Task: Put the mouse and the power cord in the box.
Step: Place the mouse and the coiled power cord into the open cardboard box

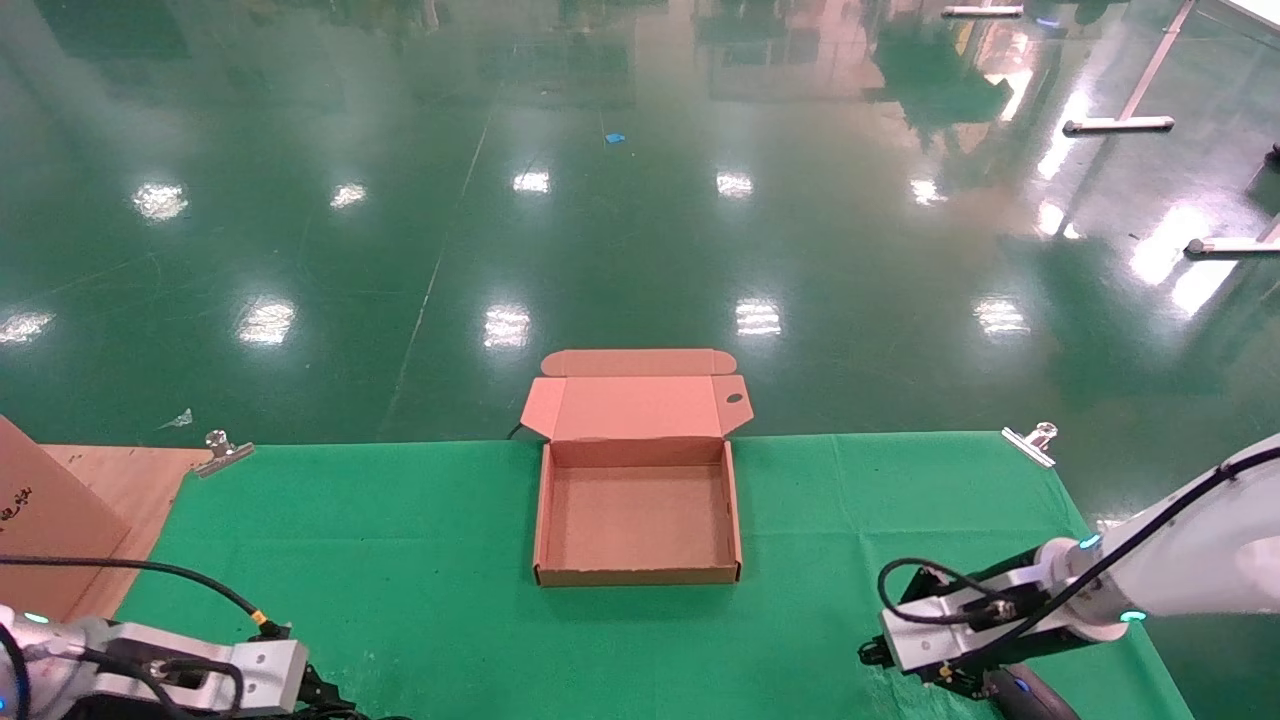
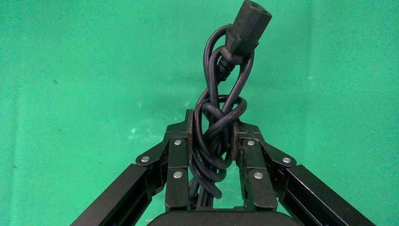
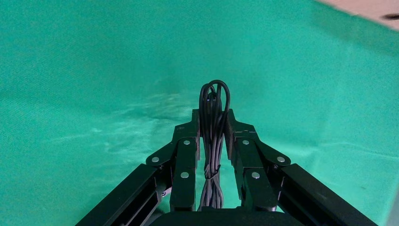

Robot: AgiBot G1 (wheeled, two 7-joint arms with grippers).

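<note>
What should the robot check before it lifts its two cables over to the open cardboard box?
1. Shallow brown cardboard box open, lid folded back: ok.
2. Inside of box free of other things: ok.
3. Left gripper clamped on the thick black bundled power cord: ok.
4. Right gripper clamped on the thin black looped cable of the small black mouse: ok.
5. Mouse body off the green cloth: cannot tell; it shows only at the head view's lower edge.
6. Cloth between the grippers and the box free of obstacles: ok.

Green cloth (image 1: 400, 560) (clips (image 1: 222, 452) fastened).
</note>
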